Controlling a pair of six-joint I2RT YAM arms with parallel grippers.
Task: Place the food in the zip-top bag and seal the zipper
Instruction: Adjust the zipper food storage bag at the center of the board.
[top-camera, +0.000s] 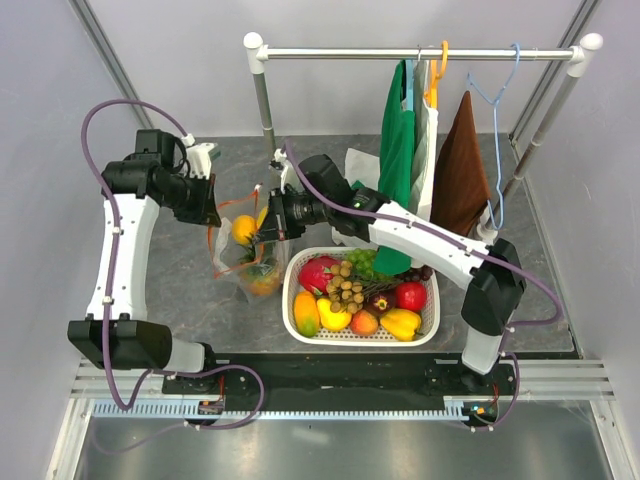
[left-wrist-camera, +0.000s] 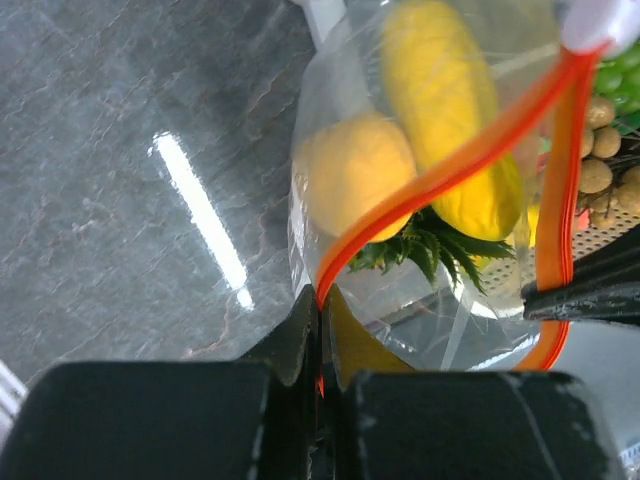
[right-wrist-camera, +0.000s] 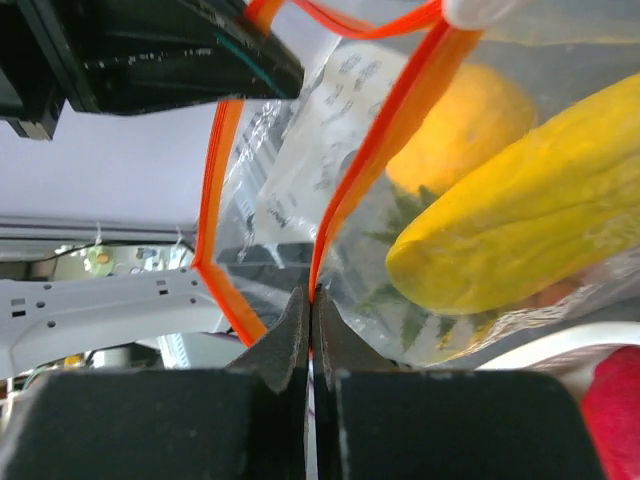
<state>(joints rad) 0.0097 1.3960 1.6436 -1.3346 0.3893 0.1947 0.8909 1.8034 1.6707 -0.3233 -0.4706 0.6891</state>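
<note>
The zip-top bag (top-camera: 243, 262) hangs between my two grippers left of the basket, its mouth open. Inside it are yellow lemon-like pieces (left-wrist-camera: 355, 175) and the pineapple's green crown (left-wrist-camera: 432, 245). My left gripper (left-wrist-camera: 320, 305) is shut on one side of the orange-red zipper (left-wrist-camera: 450, 165); it also shows in the top view (top-camera: 212, 215). My right gripper (right-wrist-camera: 311, 298) is shut on the other side of the zipper strip (right-wrist-camera: 385, 125), and shows in the top view (top-camera: 268, 226). The white slider (left-wrist-camera: 605, 20) sits at the strip's far end. A long yellow piece (right-wrist-camera: 540, 215) shows through the plastic.
A white slotted basket (top-camera: 432, 305) with several toy fruits stands just right of the bag. A clothes rail (top-camera: 420, 52) with green (top-camera: 396, 150), white and brown (top-camera: 462, 170) cloths stands at the back right. Grey walls close both sides.
</note>
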